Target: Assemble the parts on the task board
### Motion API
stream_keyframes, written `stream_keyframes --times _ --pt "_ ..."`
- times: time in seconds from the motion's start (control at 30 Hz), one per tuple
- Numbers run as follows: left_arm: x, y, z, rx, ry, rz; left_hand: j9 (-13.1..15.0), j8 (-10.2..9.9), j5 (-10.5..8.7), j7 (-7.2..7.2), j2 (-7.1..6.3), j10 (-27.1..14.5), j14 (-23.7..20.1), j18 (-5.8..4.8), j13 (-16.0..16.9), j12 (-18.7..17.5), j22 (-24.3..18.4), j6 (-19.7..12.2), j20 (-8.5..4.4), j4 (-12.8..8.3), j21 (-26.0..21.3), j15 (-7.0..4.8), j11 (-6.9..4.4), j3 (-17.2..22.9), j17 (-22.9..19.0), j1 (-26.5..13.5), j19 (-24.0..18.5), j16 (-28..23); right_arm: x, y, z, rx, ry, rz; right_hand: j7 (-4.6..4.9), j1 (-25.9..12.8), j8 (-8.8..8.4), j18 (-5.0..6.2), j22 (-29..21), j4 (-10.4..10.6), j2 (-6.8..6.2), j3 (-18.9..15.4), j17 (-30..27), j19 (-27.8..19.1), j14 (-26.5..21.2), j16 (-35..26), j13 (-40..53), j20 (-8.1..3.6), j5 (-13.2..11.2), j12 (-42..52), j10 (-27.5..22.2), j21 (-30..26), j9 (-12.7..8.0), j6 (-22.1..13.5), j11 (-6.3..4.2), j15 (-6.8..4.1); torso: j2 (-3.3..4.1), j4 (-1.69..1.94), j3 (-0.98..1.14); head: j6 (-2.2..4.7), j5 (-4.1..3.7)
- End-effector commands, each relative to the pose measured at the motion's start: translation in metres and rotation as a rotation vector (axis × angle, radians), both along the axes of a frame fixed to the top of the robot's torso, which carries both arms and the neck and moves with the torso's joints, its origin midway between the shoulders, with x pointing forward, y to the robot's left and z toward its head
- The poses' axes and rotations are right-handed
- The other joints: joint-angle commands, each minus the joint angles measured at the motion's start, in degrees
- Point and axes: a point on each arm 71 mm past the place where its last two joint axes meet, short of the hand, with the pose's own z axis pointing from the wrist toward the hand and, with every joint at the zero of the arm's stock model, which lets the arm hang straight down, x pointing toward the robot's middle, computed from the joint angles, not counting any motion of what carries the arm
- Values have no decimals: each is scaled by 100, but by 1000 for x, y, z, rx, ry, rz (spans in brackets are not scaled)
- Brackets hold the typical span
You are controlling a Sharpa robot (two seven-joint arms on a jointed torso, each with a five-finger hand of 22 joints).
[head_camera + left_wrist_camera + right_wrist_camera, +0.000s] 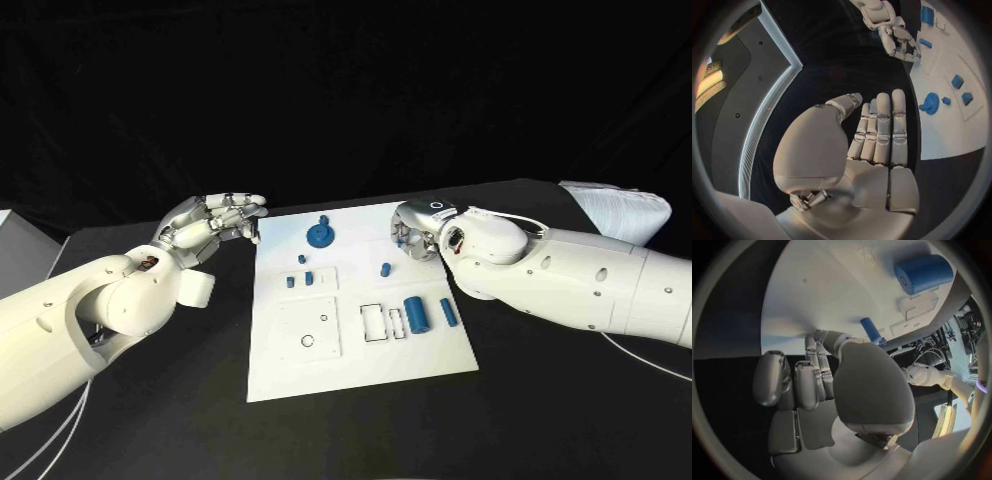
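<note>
Right hand (418,232) curled over the white task board's (361,375) far right edge; small blue peg (387,269) stands just nearer the robot. Right grasp unclear. Left hand (216,225) loosely spread, empty, off-board.

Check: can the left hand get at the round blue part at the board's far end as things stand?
Probably yes. The left hand hovers open, holding nothing, just off the board's left edge. The round blue part lies near that corner with bare board between them. The right hand sits at the opposite edge, out of the path.

White arms (577,275), silver hands (216,222), perhaps cabled.
</note>
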Motion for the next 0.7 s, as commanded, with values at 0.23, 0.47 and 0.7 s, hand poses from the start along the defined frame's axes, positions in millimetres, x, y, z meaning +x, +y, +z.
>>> stream_keyframes --times 0.23,0.47,0.7 --pt "0 -1 0 -2 -5 -9 -11 -23 -13 37 -4 -24 -28 35 -10 10 -13 -26 -9 -18 -38 2 18 -31 -15 79 16 -39 -6 -1 -6 13 -21 3 -10 6 45 -87 131 -56 91 18 2 59 297 19 15 -50 -44 26 86 45 23 40 -18 -46 -3 2 5 -6 -3" --pt "1 1 -1 2 -5 -1 -13 -25 -13 40 -5 -29 -29 35 -12 8 -17 -29 -8 -22 -43 3 21 -33 -20 87 19 -44 -13 -5 3 104 -97 26 -11 -1 57 -102 180 -74 85 31 2 80 298 22 15 -54 -53 26 111 125 33 54 -22 -53 -3 -2 9 4 11" --pt "2 4 -2 7 -4 7 -13 -25 -13 40 -5 -29 -29 35 -12 8 -17 -29 -8 -22 -43 3 21 -33 -20 87 19 -44 -22 -10 14 176 -142 43 -13 -14 68 -113 219 -86 77 40 9 97 301 30 16 -60 -62 25 136 186 43 68 -27 -60 -10 -10 8 9 17"
